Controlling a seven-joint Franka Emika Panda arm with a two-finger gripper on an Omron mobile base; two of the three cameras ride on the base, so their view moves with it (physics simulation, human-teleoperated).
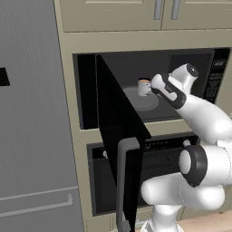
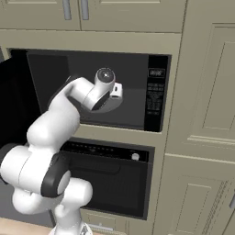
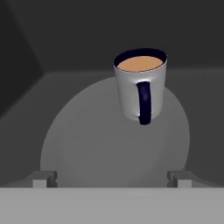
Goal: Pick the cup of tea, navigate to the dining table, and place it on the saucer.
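Observation:
The cup of tea [image 3: 140, 87] is a small grey-white mug with a dark handle and rim, filled with brown tea. It stands upright on the round turntable [image 3: 87, 144] inside the open microwave, with its handle facing my hand. My gripper [image 3: 111, 178] is open just inside the microwave mouth, a short way in front of the cup, and nothing is between its fingertips [image 3: 43, 179]. From the left base view, the cup [image 1: 144, 86] sits just left of my gripper [image 1: 154, 86]. The dining table and the saucer are out of view.
The microwave's dark door [image 1: 118, 118] hangs open to the left, jutting toward the base. Its control panel [image 2: 155, 92] is on the right. An oven [image 2: 110, 174] sits below, a grey fridge [image 1: 31, 113] to the left and beige cabinets [image 2: 206, 114] to the right.

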